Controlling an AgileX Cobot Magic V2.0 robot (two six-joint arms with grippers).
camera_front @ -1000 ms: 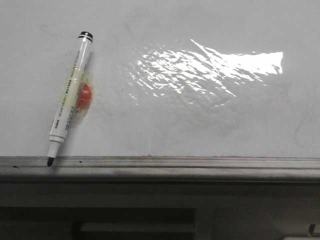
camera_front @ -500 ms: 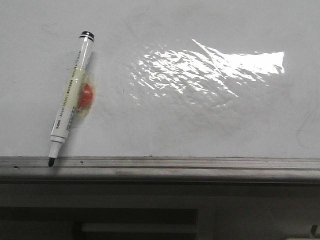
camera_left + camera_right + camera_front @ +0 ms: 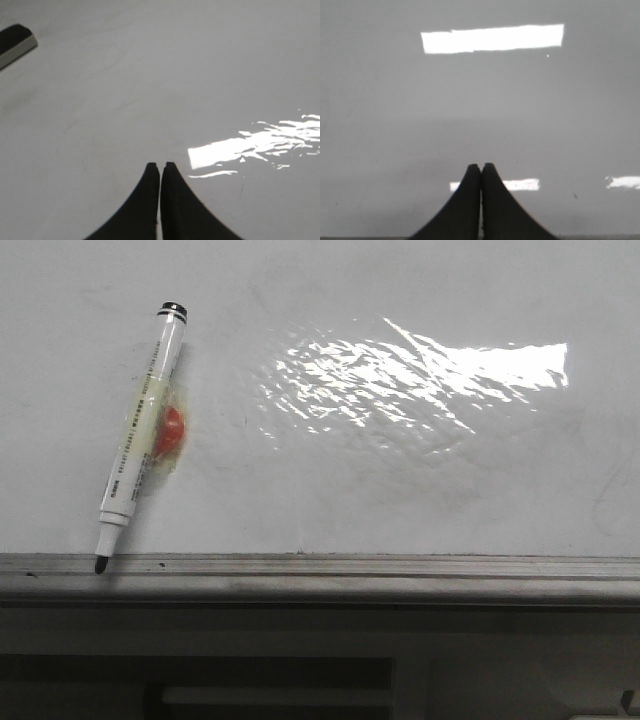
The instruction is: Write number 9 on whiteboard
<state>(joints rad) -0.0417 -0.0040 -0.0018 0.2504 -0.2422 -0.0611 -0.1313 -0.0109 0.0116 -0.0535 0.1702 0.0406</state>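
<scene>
The whiteboard (image 3: pixel 420 480) fills the front view, glossy off-white with rippled glare and faint smudges. No number 9 shows on it. A white marker pen (image 3: pixel 140 430) with a black tip lies slanted at the left, tip down at the grey ledge (image 3: pixel 350 570), with tape and a red blob on its barrel. Neither gripper appears in the front view. My left gripper (image 3: pixel 160 165) is shut with nothing in it, over bare board (image 3: pixel 150 90). My right gripper (image 3: pixel 481 166) is also shut and empty, over a plain grey surface (image 3: pixel 485 100).
Below the ledge sits a dark panel with slots (image 3: pixel 270 680). A dark object with a pale edge (image 3: pixel 15 44) shows at a corner of the left wrist view. Bright light reflections (image 3: pixel 492 38) lie on the surface.
The front view shifted very slightly between the earliest frame and now; the marker and board stay as they were.
</scene>
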